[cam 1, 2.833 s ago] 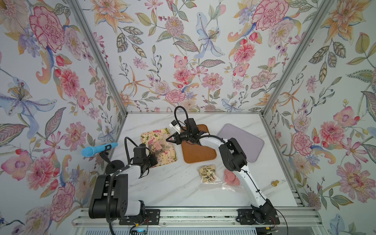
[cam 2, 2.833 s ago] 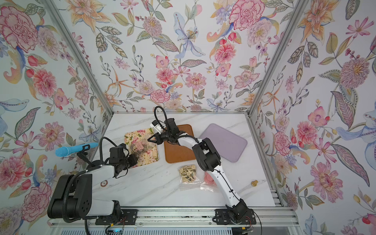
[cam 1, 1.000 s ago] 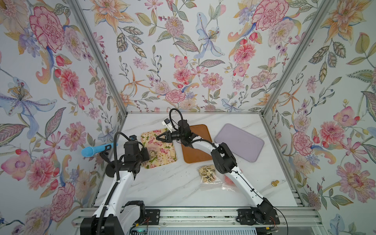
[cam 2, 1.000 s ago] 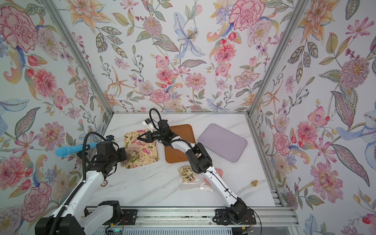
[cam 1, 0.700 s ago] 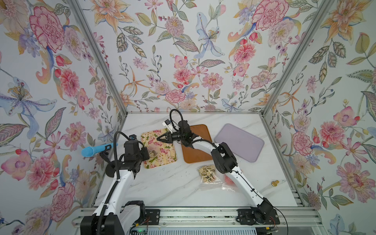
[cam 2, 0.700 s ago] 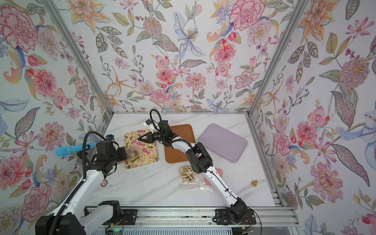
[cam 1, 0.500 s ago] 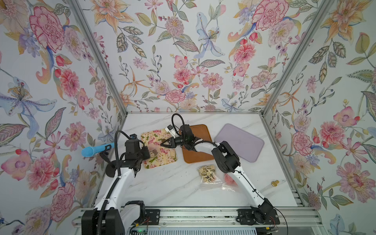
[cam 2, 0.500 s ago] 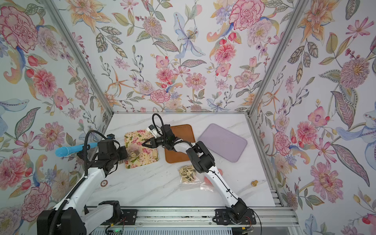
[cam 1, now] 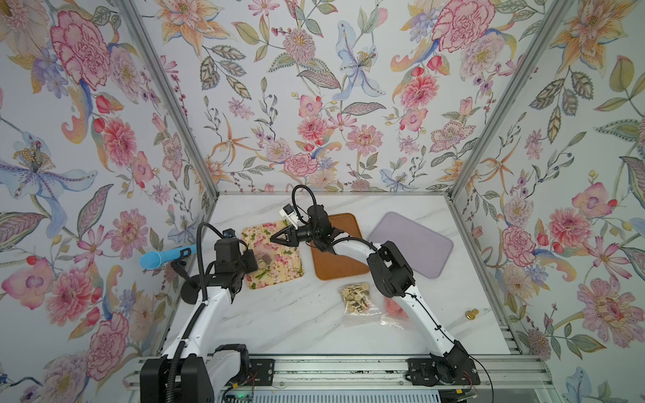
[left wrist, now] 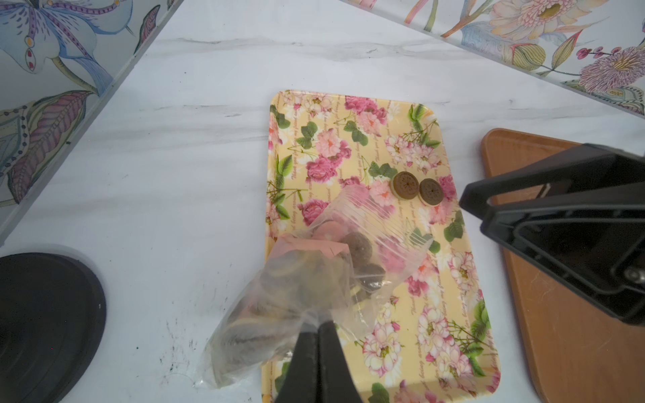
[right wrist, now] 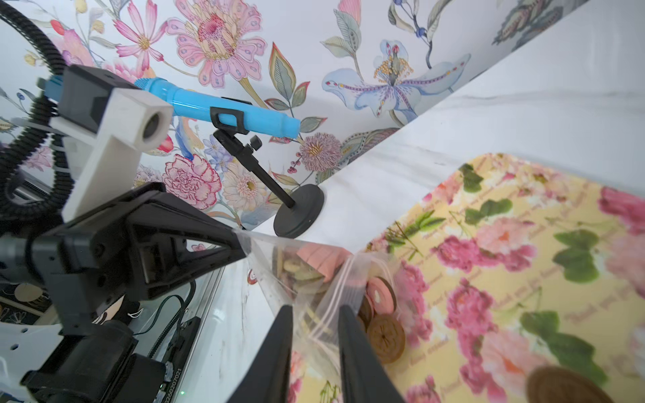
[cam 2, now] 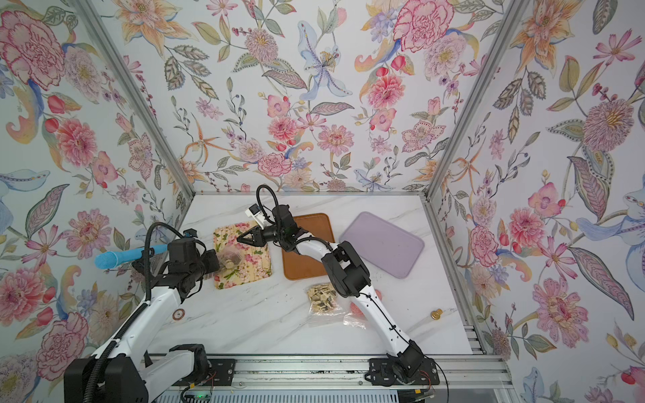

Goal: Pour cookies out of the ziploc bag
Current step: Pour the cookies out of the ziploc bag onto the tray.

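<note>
cookies [left wrist: 406, 185] now landing mid-frame on tray [left wrist: 453, 331], pour begun; ziploc bag [left wrist: 314, 272] raised in clenched left gripper [left wrist: 318, 326]; right gripper [right wrist: 316, 312] close by the bag, parted, empty.

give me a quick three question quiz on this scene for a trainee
1. True or false: the left hand is shut on the ziploc bag.
2. The bag's open mouth lies over which tray? A) the floral tray B) the brown tray C) the lilac tray
3. In the left wrist view, how many dark brown cookies lie on that tray clear of the bag?
Key: 1 true; 2 A; 3 two.
</note>
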`<action>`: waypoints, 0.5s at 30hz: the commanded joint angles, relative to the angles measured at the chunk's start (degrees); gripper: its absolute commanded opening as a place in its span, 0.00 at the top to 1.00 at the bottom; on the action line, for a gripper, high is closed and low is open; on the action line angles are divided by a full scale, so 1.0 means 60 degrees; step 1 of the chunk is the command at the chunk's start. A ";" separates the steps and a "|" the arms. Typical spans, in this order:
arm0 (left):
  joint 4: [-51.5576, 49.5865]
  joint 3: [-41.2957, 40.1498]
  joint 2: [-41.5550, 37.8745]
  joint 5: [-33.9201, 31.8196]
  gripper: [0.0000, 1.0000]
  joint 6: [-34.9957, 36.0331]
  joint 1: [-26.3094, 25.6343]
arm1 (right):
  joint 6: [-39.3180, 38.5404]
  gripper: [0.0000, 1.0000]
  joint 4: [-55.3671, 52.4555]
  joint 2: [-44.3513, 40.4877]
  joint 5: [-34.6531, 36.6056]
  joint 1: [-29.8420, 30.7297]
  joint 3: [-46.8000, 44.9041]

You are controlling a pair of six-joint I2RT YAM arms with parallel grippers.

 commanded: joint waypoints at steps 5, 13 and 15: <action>0.0159 0.0310 -0.0165 0.0060 1.00 0.0015 -0.0078 | -0.0485 0.73 -0.0317 0.0304 -0.0287 0.0148 -0.0113; 0.0082 0.0295 -0.0215 0.0042 1.00 0.0085 -0.0089 | -0.0969 0.70 -0.0661 0.0029 -0.0259 0.0127 -0.0795; 0.0071 0.0310 -0.0216 0.0046 1.00 0.0088 -0.0078 | -0.1016 0.70 -0.0743 0.0051 -0.0235 0.0145 -0.0824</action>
